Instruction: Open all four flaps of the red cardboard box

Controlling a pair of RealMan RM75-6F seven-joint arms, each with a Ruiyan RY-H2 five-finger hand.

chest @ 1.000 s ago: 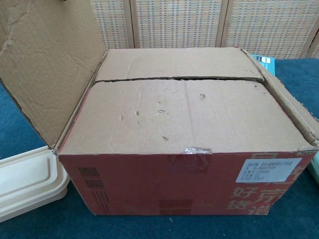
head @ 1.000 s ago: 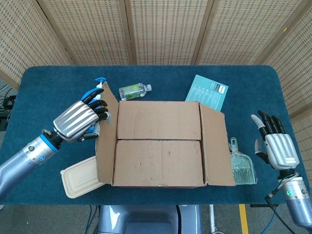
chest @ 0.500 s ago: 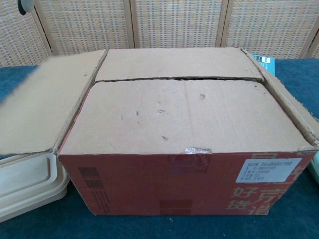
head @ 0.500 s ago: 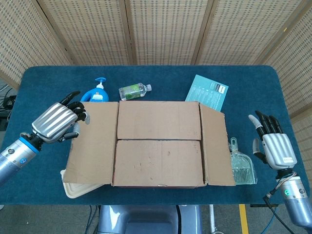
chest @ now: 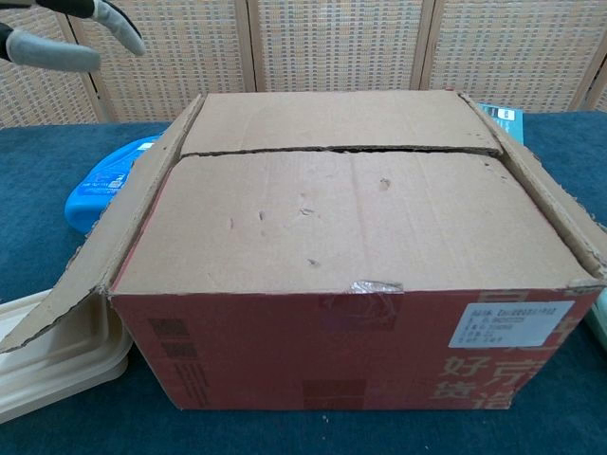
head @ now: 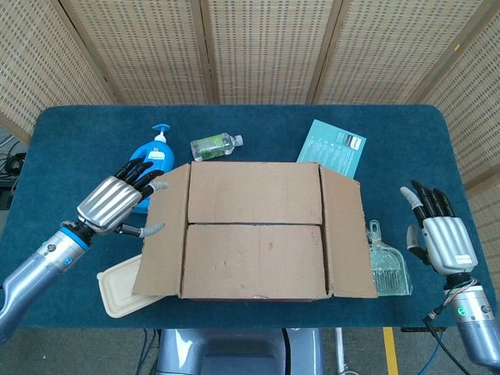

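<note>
Left hand's fingertips are hovering spread, the red cardboard box sitting below-right, its side flap drooping beneath.

Legible markings: few, mostly on the box front.
The red box carries large pale Chinese characters at the lower right of its front face; "好" and "京" read clearly, the rest are cut off or unclear. A white label above them bears printed lines too small to read. The teal booklet shows print, illegible. The bottle label is likewise illegible.
</note>
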